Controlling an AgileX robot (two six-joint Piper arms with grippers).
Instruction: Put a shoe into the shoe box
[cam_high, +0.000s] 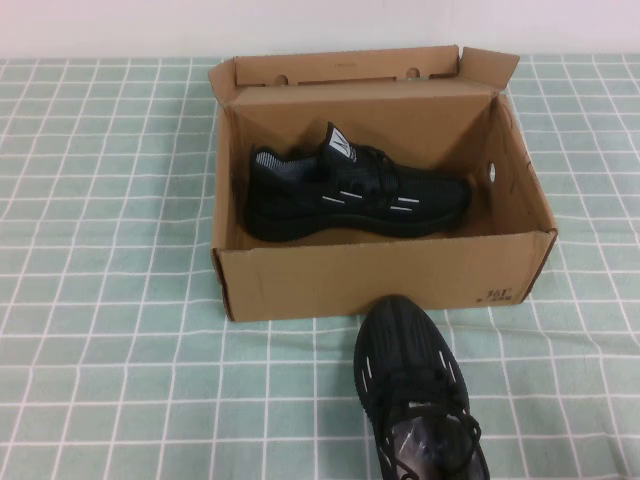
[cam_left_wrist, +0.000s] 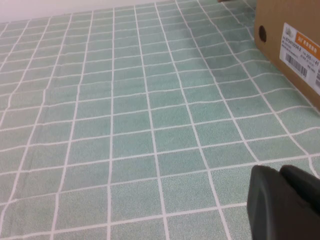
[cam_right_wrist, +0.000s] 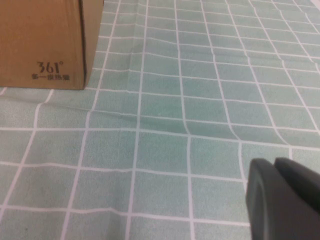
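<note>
Both the left gripper (cam_left_wrist: 285, 202) and right gripper (cam_right_wrist: 282, 197) hover over the tablecloth (cam_high: 110, 200), fingers pressed together and empty; the soft, light shoe (cam_high: 420, 395) outside the shoe box (cam_high: 385, 275) looks easiest to pinch at its collar.

The left claw (cam_left_wrist: 286, 202) hangs low above the bench; the right claw (cam_right_wrist: 282, 197) does likewise. Neither arm shows from above.

Matte black, rounded-edged plastic fingers of the left pincer (cam_left_wrist: 286, 202) and the right pincer (cam_right_wrist: 283, 196).
</note>
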